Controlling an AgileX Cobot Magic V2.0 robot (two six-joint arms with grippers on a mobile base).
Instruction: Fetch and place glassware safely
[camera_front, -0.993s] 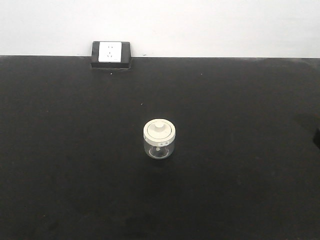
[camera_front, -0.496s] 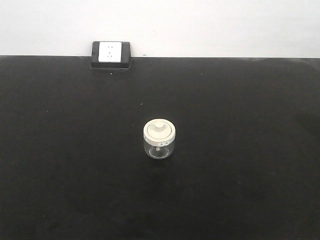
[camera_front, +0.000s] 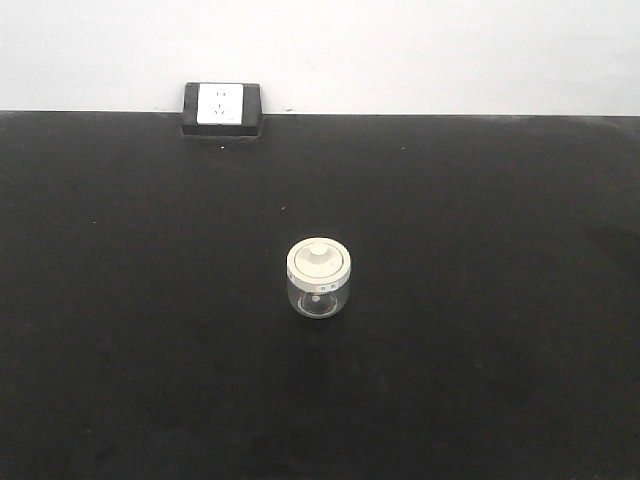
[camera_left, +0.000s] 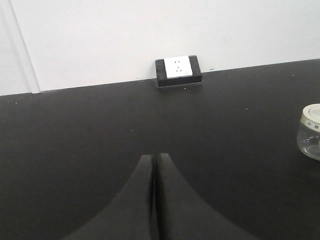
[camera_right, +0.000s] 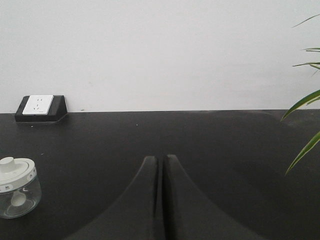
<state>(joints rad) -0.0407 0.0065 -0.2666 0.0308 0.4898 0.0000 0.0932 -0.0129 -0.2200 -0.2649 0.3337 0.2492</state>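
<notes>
Nothing done yet imo. Glass jar (camera_front: 319, 278) sits untouched on the tabletop (camera_front: 480, 350), lid on, right of my left claw (camera_left: 154, 162), left of my right claw (camera_right: 160, 164). Both claws closed, empty. Fetch + place all remaining.

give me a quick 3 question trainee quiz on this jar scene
1. True or false: the jar's lid is on.
2. The left end effector is: A open, B shut, C gripping the jar.
3. What sits at the table's far edge by the wall?

Key: 1 true. 2 B; the right end effector is shut too, both holding nothing. 3 a white power socket in a black housing.
</notes>
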